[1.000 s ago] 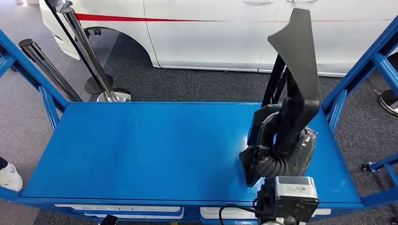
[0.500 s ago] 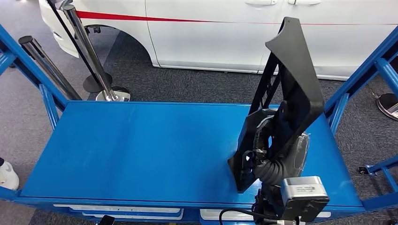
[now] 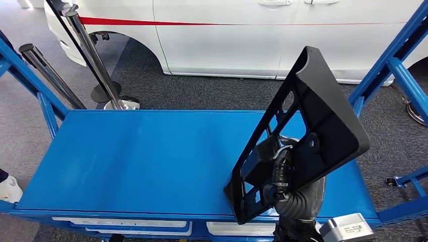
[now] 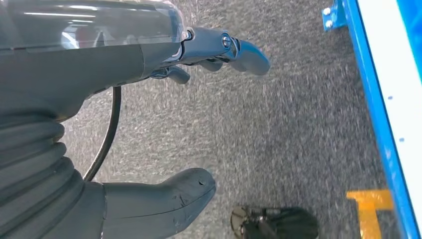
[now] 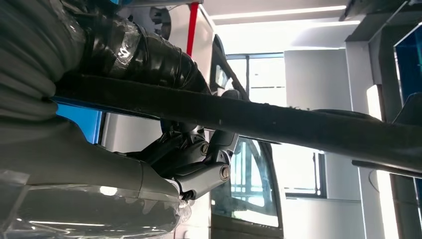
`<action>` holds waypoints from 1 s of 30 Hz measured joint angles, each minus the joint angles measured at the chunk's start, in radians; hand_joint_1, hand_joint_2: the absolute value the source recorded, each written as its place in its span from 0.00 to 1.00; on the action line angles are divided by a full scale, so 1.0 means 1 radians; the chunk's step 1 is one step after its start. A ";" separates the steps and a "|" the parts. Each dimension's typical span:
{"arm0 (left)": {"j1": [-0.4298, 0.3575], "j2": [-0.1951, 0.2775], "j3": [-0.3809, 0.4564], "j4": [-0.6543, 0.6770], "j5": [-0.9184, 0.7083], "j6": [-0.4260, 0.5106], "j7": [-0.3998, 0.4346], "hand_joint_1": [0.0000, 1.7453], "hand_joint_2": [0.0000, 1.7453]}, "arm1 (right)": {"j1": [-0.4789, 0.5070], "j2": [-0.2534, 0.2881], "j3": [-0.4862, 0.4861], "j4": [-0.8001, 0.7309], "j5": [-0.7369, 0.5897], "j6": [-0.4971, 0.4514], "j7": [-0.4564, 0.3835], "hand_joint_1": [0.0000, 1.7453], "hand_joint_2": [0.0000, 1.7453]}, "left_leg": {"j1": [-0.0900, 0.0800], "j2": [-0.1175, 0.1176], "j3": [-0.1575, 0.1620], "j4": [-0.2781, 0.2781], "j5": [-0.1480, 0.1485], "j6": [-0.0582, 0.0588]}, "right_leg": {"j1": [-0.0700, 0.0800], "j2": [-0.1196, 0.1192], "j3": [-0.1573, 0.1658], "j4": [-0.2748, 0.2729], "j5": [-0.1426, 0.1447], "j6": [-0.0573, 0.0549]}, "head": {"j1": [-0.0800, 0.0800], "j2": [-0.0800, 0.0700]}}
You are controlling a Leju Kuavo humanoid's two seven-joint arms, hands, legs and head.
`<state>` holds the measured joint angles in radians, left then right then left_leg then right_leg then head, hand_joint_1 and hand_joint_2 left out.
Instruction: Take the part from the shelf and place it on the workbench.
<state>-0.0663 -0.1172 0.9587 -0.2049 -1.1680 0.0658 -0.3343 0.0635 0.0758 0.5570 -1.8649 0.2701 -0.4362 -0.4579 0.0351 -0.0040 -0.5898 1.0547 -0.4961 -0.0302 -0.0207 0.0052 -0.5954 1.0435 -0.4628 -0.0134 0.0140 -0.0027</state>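
A large black plastic part, a flat frame with several cut-outs, stands tilted above the right end of the blue workbench. My right hand grips it near its lower half, mostly hidden behind the panel. The right wrist view has the part's dark edge crossing between thumb and fingers, which clasp it. My left hand hangs beside the bench over grey carpet, fingers apart and holding nothing.
Blue frame uprights flank the bench on both sides. A white car stands behind it, and chrome stanchion posts rise at the back left. A white shoe shows at the left edge, and a yellow floor mark lies beside the bench.
My right hand has drawn back toward me and tipped the part over to the right, so its broad face now shows. The part's lower corner has come closer to the bench's front edge.
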 joint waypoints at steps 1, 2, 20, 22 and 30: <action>0.000 0.000 0.001 0.000 -0.001 0.000 0.001 0.00 1.00 | 0.001 0.002 -0.001 -0.002 -0.004 0.006 -0.004 1.00 1.00 | 0.001 0.001 -0.016 0.044 -0.037 0.000 | 0.000 -0.002 -0.006 -0.003 0.007 -0.009 | 0.000 0.000; 0.000 0.001 0.004 0.000 -0.001 0.000 0.001 0.00 1.00 | 0.003 0.003 -0.002 -0.004 -0.006 0.011 -0.007 1.00 1.00 | -0.001 0.001 -0.038 0.104 -0.080 0.000 | 0.004 -0.003 -0.013 -0.003 0.012 -0.016 | 0.000 0.000; -0.007 0.007 0.020 0.000 -0.006 -0.003 0.004 0.00 1.00 | 0.013 0.007 -0.006 -0.023 -0.007 0.026 -0.017 1.00 1.00 | -0.023 0.018 0.042 -0.062 0.033 0.063 | 0.008 -0.005 -0.130 0.259 -0.123 0.039 | 0.001 0.000; -0.007 0.007 0.022 0.000 -0.007 -0.003 0.004 0.00 1.00 | 0.013 0.007 -0.006 -0.023 -0.007 0.030 -0.017 1.00 1.00 | -0.022 0.018 0.016 -0.054 0.047 0.057 | 0.002 -0.005 -0.069 0.218 -0.088 0.043 | 0.001 0.000; -0.004 0.007 0.023 0.000 -0.007 -0.005 0.004 0.00 1.00 | 0.013 0.008 -0.007 -0.026 -0.007 0.037 -0.017 1.00 1.00 | -0.020 0.013 -0.028 -0.025 0.059 0.010 | 0.008 -0.006 0.067 -0.021 -0.040 -0.007 | 0.000 0.000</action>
<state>-0.0707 -0.1102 0.9820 -0.2049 -1.1754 0.0608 -0.3306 0.0766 0.0837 0.5497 -1.8909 0.2628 -0.3992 -0.4751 0.0156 0.0094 -0.6176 1.0300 -0.4375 -0.0202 -0.0124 -0.0011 -0.5288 1.0221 -0.5031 -0.0203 0.0137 -0.0027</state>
